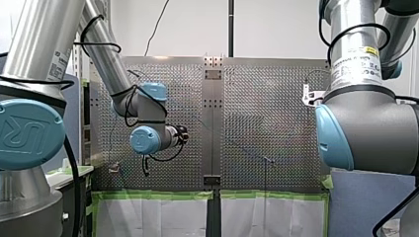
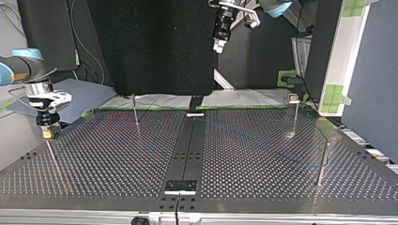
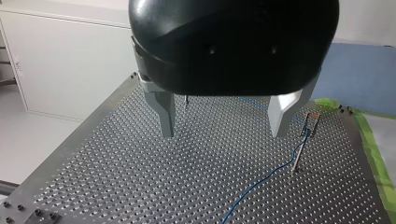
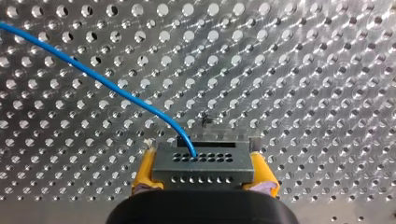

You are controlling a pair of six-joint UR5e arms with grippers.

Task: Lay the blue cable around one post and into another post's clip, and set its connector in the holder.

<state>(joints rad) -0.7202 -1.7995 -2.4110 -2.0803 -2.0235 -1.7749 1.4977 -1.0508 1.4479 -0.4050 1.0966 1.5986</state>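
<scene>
In the right wrist view my right gripper [image 4: 204, 179] has its yellow pads [image 4: 142, 175] shut on a grey perforated connector [image 4: 203, 165], low over the perforated table. The blue cable [image 4: 107, 86] leaves the connector's top and curves away across the plate. In the top view this gripper [image 2: 46, 134] hovers at the left edge above a thin post [image 2: 52, 157]. My left gripper [image 3: 223, 126] hangs open and empty, high over the table; its metal fingers [image 3: 163, 114] are spread wide. Ahead of it to one side, the cable [image 3: 261, 179] passes a post with a clip [image 3: 306, 137].
More thin posts stand on the plate [image 2: 135, 112], [image 2: 294, 115], [image 2: 324, 164]. A dark centre strip [image 2: 187, 150] splits the table. Green tape [image 1: 153, 195] lines the table's edge in the front view. A black panel [image 2: 150, 47] stands behind the table in the top view.
</scene>
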